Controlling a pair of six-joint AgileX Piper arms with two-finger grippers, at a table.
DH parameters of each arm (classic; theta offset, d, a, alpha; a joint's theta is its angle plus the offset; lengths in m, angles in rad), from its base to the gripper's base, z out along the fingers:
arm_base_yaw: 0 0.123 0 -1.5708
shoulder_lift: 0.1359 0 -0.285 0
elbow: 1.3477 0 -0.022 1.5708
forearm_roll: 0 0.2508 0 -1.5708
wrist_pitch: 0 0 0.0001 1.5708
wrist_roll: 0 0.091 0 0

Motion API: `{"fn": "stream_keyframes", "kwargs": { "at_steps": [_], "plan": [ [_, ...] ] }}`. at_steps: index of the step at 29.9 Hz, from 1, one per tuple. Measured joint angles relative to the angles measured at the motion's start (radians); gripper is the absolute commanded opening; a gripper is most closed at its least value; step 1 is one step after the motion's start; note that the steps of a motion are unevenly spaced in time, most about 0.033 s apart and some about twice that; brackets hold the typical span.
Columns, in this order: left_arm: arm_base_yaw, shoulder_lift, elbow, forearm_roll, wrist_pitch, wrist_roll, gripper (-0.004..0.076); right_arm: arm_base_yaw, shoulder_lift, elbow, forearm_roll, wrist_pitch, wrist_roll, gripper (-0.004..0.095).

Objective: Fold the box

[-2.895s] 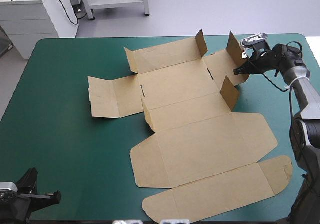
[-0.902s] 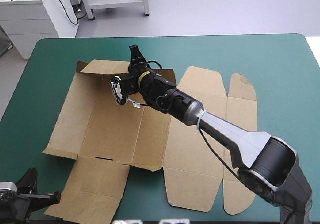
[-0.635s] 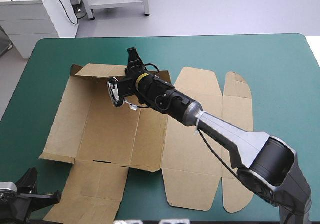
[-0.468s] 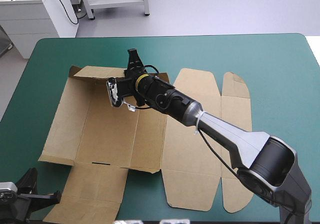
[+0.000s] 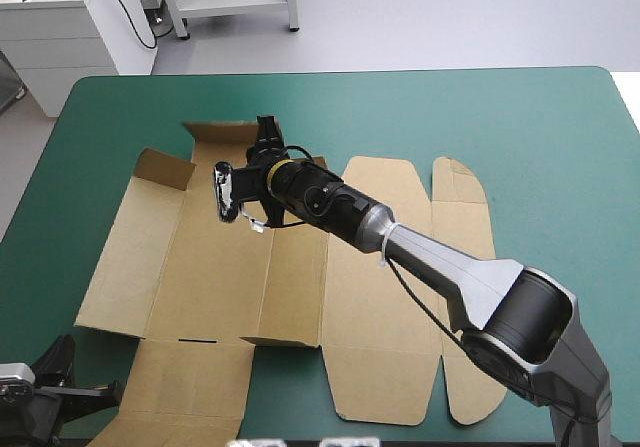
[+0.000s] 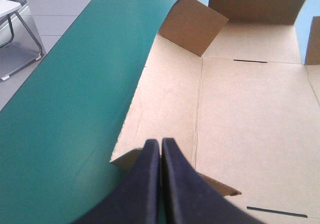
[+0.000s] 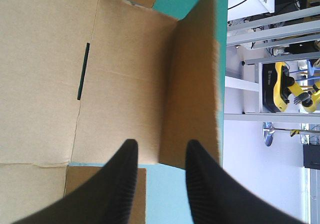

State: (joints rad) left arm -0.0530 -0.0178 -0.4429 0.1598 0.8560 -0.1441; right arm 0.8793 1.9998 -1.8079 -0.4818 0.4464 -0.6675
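Right wrist view shows the right gripper (image 7: pixel 157 156) with its black fingers spread to either side of the near edge of an upright wall panel (image 7: pixel 192 83) of the brown box (image 7: pixel 45 58), not pinching it. Just before, that far panel and the corner tab (image 5: pixel 165 168) beside it ran as one low strip, and now both stand apart and raised. The left gripper (image 6: pixel 160 146), fingers pressed together, has stayed over the sheet's near edge at the left of the teal-green table (image 5: pixel 520 127). I judge that one wall is forming while other flaps and side panels stand up too, so the fold is at an early stage.
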Motion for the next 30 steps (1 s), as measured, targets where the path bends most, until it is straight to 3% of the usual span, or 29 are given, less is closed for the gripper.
{"fn": "stream_keyframes", "kwargs": {
  "at_steps": [3,7,10,13,20,25,30],
  "plan": [
    [0.000,0.000,0.000,0.000,0.000,0.000,-0.0008,-0.001,0.000,0.000,-0.007,0.001,0.016,0.0585],
    [0.000,0.000,0.000,0.000,0.000,0.000,-0.0008,-0.001,-0.004,0.000,-0.050,0.019,0.121,0.0485],
    [0.000,0.000,0.000,0.000,-0.002,0.000,-0.0008,-0.003,-0.025,0.000,-0.060,0.061,0.233,0.0272],
    [0.000,0.000,0.000,0.000,-0.030,0.000,-0.0008,-0.003,-0.073,0.000,-0.048,0.127,0.317,-0.0019],
    [0.000,0.060,-0.004,0.002,-0.095,0.000,-0.0008,-0.003,-0.201,0.000,0.031,0.298,0.467,-0.0002],
    [0.000,0.251,-0.073,0.008,-0.097,0.007,-0.0008,-0.007,-0.289,0.040,0.037,0.385,0.573,-0.0002],
    [0.000,0.506,-0.213,0.085,-0.105,0.015,-0.0008,-0.043,-0.408,0.201,0.064,0.394,0.667,-0.0013]
  ]
}}
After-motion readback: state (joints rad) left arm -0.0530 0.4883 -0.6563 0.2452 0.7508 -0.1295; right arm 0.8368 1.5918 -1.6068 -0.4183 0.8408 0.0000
